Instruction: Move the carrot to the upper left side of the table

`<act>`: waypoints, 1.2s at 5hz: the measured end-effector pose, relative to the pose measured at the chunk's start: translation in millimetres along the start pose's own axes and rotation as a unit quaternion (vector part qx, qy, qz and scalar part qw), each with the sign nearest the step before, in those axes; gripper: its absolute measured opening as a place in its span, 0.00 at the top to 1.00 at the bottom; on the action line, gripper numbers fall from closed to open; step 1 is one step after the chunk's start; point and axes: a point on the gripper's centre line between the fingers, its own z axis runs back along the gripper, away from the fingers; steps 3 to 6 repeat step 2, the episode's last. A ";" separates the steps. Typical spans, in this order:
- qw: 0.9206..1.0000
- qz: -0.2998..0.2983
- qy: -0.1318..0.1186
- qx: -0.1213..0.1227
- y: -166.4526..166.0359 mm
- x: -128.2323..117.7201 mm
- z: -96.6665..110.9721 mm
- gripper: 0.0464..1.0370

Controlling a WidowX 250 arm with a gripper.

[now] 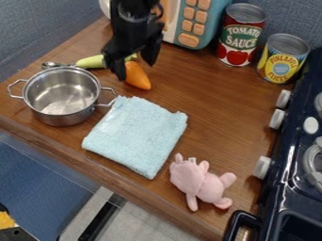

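— Please, where is the carrot point(138, 76) now?
— It lies on the desk point(211, 115), to the right of the pot point(61, 96) and a little behind it, as the camera sees. Its orange end points to the front, more than its green end.

— And the pincer point(136, 70), is it closed?
— No, its two fingers are apart. It hangs down to the right of the pot and behind it, directly at the carrot. If they touch, this I cannot tell.

— What is more near to the pot?
— Just behind it there is a pale green vegetable point(92, 62), partly hidden by the pincer, and also a shiny metal thing point(52, 64). On its right side, near the handle, the folded light blue cloth point(138, 134) begins.

— And farther from the pot?
— To the right and more to the front lies a pink soft toy point(200, 183). Behind the pot and to the right stand the toy microwave point(215, 23), then the red can point(240, 35) and the yellow can point(283, 59). The dark stove point(278, 188) is well apart from the pot, on its right.
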 end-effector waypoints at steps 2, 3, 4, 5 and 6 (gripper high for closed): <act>0.999 0.018 -0.032 -0.036 6.6 25.3 52.4 0.04; 0.999 0.018 -0.032 -0.036 6.6 25.3 52.4 0.04; 0.999 0.018 -0.032 -0.036 6.6 25.3 52.4 0.04; 0.999 0.018 -0.032 -0.036 6.6 25.3 52.4 0.04; 0.999 0.018 -0.032 -0.036 6.6 25.3 52.4 0.04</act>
